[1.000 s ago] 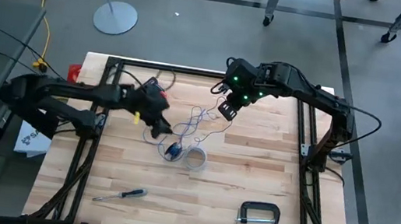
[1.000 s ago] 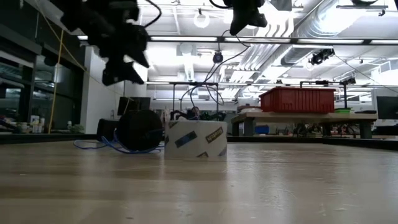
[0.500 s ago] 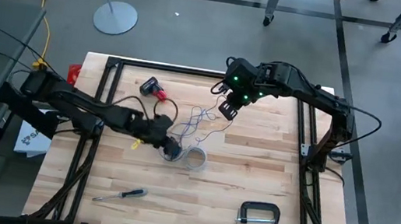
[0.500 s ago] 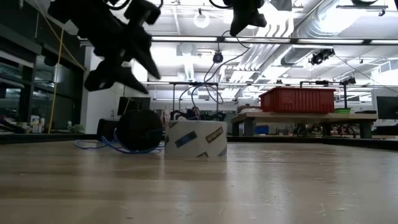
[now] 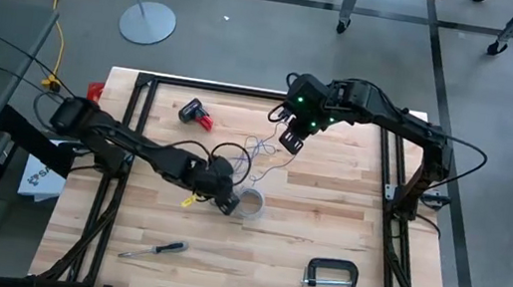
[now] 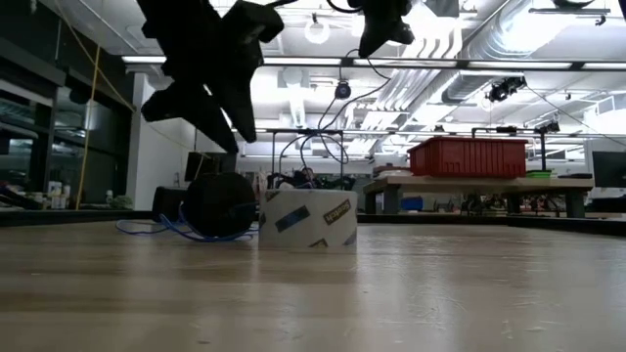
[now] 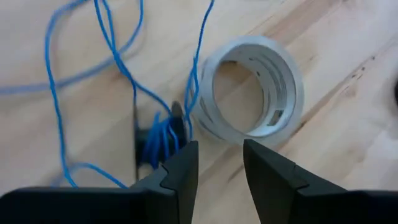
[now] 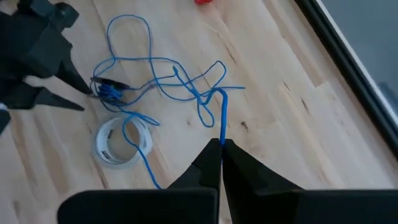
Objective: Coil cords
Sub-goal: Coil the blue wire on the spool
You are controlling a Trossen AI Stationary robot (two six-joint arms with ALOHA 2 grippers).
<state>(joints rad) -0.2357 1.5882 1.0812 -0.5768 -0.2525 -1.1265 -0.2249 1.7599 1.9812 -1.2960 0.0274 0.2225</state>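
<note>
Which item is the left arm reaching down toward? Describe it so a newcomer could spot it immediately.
On the wooden table, near the middle, the left tool hangs over a pale tape roll. Right beside the roll sits a small dark spool wound with blue cord. It is the only thing that cord is wound around.

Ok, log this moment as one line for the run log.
left gripper: jaws apart, low over spool beside tape roll | right gripper: shut on blue cord, raised above table | cord: uncoiled
</note>
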